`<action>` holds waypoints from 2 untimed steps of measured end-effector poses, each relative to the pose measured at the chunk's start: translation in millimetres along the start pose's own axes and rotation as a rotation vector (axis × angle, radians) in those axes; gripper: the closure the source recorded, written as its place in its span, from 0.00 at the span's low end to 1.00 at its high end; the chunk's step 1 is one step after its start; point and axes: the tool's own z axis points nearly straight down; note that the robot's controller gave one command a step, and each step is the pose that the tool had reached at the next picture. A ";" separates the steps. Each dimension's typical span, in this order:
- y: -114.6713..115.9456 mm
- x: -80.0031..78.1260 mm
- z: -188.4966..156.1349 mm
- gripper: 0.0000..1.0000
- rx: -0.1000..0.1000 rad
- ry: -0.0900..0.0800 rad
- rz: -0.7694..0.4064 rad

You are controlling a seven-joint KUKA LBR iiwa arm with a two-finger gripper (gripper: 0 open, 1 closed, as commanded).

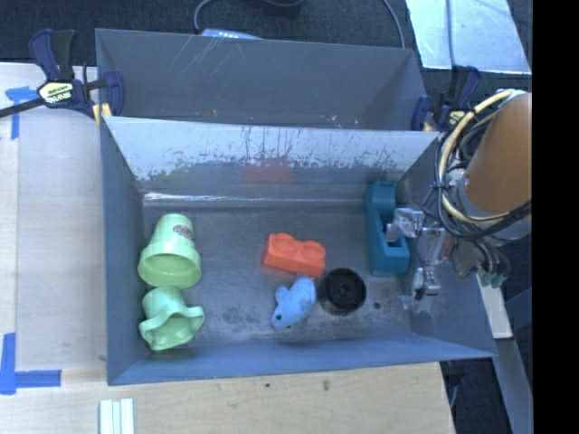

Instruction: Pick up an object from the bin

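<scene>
My gripper [422,277] hangs low at the bin's right wall, about midway between front and back. Just to its left a teal-blue blocky piece [384,231] stands against the right side of the floor, close to the gripper or touching it; I cannot tell which. A black round knob-like disc [344,289] lies on the floor a little further left, apart from the gripper. Nothing shows held in the gripper.
An orange brick-shaped toy [294,254] lies mid-floor, with a light blue fish-like toy [295,303] in front of it. At the left lie a pale green cup [170,253] on its side and a green flared piece [169,319]. The arm's orange cover and cables overhang the right rim.
</scene>
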 end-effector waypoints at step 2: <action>7.8 -21.7 16.3 0.00 0.002 -0.011 0.077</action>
